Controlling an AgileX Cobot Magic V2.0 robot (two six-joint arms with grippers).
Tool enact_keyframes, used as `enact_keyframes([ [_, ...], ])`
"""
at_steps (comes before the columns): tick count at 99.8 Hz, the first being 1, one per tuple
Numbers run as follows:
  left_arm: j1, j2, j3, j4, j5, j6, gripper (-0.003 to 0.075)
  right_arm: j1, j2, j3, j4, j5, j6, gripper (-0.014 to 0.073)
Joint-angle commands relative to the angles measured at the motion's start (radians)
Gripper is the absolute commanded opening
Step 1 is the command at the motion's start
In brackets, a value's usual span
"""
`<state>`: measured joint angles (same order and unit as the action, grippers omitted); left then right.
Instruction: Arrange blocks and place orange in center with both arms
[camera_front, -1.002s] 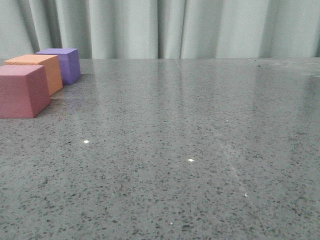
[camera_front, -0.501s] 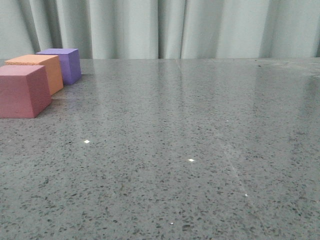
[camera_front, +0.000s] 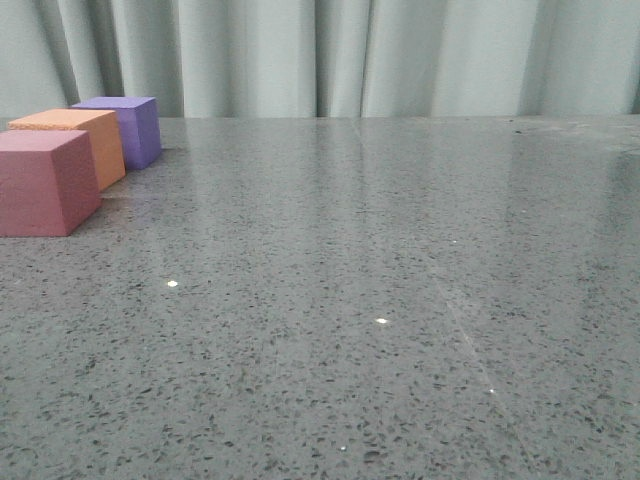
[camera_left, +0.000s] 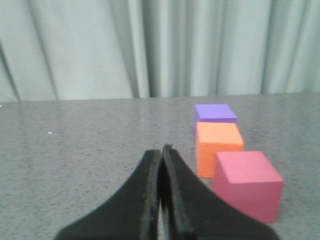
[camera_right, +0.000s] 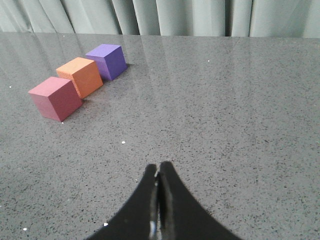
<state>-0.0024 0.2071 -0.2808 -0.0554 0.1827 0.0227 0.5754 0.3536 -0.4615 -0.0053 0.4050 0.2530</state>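
1. The pink-red cube (camera_front: 45, 180), matte and foam-like, sits nearest the table's (camera_front: 400, 300) left edge.
2. The orange cube (camera_front: 85, 140) sits just behind it, in the middle of the row; the purple cube (camera_front: 128, 128) is beyond.
3. The left gripper (camera_left: 161, 152) is pressed closed, empty.
4. The right gripper (camera_right: 159, 170) is likewise closed, holding nothing, above bare speckled stone right of the orange cube.

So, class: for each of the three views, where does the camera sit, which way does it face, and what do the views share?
Front view: low, facing forward over the table to the curtain; no robot parts show.
Left wrist view: on the left arm, behind its shut fingers, close to the cubes.
Right wrist view: on the right arm, higher and farther off, shut fingers below.
All share the pink-red cube, orange cube and purple cube.
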Motion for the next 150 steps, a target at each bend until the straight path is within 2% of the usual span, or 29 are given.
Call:
enact_keyframes([
  [1, 0.032, -0.021, 0.007, -0.002, -0.106, 0.008, -0.0019, -0.003, 0.007, -0.025, -0.015, -0.087, -0.009, -0.0122],
  [48, 0.051, -0.230, 0.302, -0.029, -0.203, 0.008, -0.0019, -0.003, 0.007, -0.025, -0.015, -0.087, -0.009, -0.0122],
  [53, 0.051, -0.248, 0.301, -0.029, -0.163, 0.008, -0.0019, -0.003, 0.007, -0.025, -0.015, -0.087, -0.009, -0.0122],
  [150, 0.054, -0.245, 0.301, -0.029, -0.164, 0.008, -0.0019, -0.003, 0.007, -0.025, -0.015, -0.080, -0.009, -0.0122],
])
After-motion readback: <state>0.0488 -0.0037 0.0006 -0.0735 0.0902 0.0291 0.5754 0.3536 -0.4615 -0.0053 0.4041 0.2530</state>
